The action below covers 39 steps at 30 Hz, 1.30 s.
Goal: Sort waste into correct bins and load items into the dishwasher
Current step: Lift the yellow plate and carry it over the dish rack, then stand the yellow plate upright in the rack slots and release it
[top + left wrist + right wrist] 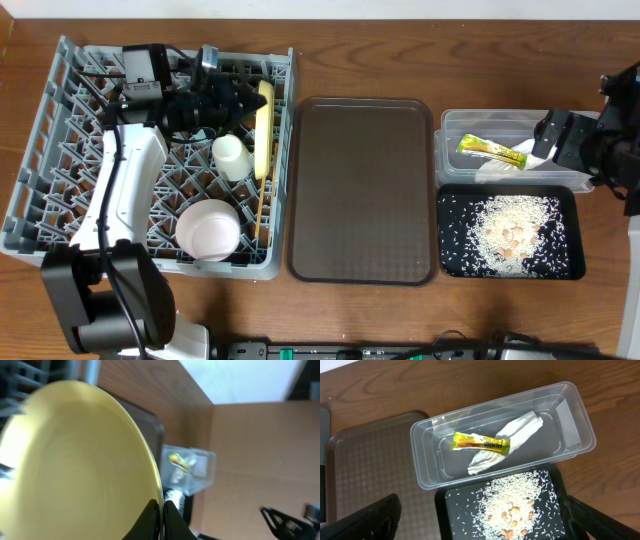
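- My left tool (163, 521) pinches the rim of the yellow plate (75, 460), which stands on edge in the grey rack (60, 150).
- My right tool (485, 517) hangs spread wide over the clear tub (580, 425).

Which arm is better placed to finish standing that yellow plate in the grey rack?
Left. The left claw pinches the yellow plate, standing on edge in the grey rack; the right claw hangs open over the clear tub.
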Each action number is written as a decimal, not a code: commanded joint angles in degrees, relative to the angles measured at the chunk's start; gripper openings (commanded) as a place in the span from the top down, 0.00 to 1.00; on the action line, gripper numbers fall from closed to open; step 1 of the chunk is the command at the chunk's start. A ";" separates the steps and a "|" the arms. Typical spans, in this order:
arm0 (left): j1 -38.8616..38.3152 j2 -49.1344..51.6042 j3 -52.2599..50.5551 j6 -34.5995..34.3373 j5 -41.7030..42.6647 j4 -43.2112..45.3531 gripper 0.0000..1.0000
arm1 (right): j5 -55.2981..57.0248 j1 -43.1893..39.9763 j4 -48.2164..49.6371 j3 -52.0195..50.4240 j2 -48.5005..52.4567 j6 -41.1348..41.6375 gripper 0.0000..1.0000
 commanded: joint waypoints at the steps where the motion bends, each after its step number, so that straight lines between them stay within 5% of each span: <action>1: 0.96 0.44 0.04 0.37 -5.92 0.07 0.83 | -0.22 -0.20 -0.07 0.61 0.00 0.79 0.01; 2: 1.16 0.44 0.04 0.42 -6.05 0.07 0.66 | -0.22 -0.20 -0.07 0.61 0.00 0.79 0.01; 5: 1.36 0.44 0.04 0.52 -5.92 -0.02 0.37 | -0.22 -0.20 -0.07 0.61 0.00 0.79 0.01; 9: 1.36 -0.48 0.04 0.52 -5.77 -0.33 0.19 | -0.22 -0.20 -0.07 0.61 0.00 0.79 0.01; 17: 1.36 -8.96 0.04 2.91 -11.63 -0.85 0.12 | -0.22 -0.20 -0.07 0.61 0.00 0.79 0.01; 27: 1.29 -23.58 0.04 7.48 -42.34 -17.84 0.09 | -0.22 -0.20 -0.07 0.61 0.00 0.79 0.01; 39: 1.29 -24.83 0.04 7.48 -43.71 -22.62 0.08 | -0.22 -0.20 -0.07 0.61 0.00 0.79 0.01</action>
